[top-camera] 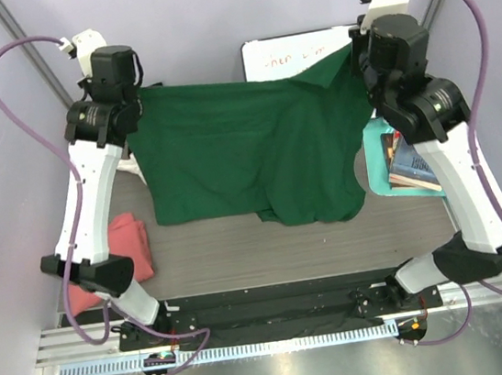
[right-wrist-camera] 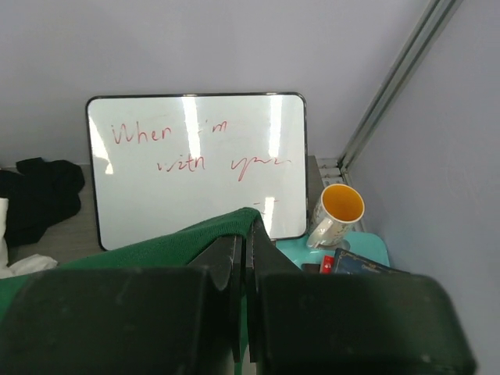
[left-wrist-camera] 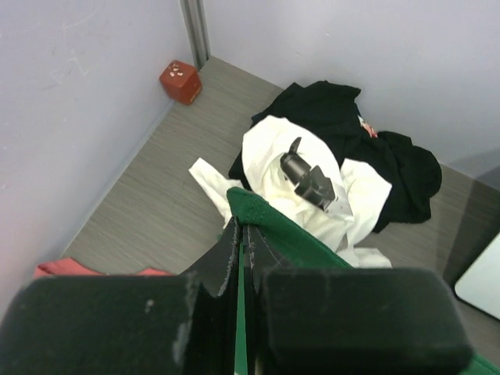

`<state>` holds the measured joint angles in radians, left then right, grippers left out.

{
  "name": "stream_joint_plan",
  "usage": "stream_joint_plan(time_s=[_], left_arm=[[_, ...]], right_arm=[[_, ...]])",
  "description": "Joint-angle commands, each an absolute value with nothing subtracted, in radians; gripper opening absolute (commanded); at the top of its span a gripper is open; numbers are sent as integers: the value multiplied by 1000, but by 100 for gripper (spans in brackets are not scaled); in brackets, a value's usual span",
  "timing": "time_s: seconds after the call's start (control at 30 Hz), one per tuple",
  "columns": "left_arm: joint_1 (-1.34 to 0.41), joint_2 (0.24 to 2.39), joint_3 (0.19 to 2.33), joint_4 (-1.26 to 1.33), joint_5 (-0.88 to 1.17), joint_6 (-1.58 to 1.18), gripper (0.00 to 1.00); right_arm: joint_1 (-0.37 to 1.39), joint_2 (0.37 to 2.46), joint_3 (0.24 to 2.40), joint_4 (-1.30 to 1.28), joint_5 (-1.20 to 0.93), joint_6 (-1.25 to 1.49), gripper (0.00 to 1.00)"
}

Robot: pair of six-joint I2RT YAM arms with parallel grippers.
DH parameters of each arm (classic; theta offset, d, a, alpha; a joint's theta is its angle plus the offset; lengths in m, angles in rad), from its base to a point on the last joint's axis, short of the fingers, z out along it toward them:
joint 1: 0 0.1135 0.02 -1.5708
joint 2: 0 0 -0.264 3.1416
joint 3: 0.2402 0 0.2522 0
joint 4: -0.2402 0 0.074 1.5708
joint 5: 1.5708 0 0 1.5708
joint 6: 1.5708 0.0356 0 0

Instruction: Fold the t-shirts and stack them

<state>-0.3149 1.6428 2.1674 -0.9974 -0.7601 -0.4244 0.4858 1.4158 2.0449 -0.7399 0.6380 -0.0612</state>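
Over the grey table [top-camera: 213, 248], left gripper [left-wrist-camera: 241, 238] and right gripper [right-wrist-camera: 248, 238] hold the dark green t-shirt [top-camera: 246, 151] outspread by its corners.

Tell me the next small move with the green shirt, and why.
Probably lower both arms together and lay the green t-shirt flat on the bare table in front of it. The left gripper and the right gripper are each shut on its edge, so it is stretched between them with its lower part bunched. It likely needs to lie flat before folding.
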Motion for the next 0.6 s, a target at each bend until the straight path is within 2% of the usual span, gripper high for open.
stream_joint_plan(time_s=[0.0, 0.23, 0.4, 0.57], left_arm=[[-287, 1759, 2302, -931, -813, -391, 1], [-268, 1917, 2543, -894, -838, -333, 0], [-268, 1893, 2530, -870, -836, -350, 0], [-268, 1758, 2425, -810, -844, -345, 0]], right_arm=[[420, 1497, 2130, -667, 628, -61, 1], [362, 1630, 2313, -667, 568, -66, 1], [341, 1666, 2431, -664, 523, -60, 1], [341, 1606, 2433, -623, 477, -60, 1]])
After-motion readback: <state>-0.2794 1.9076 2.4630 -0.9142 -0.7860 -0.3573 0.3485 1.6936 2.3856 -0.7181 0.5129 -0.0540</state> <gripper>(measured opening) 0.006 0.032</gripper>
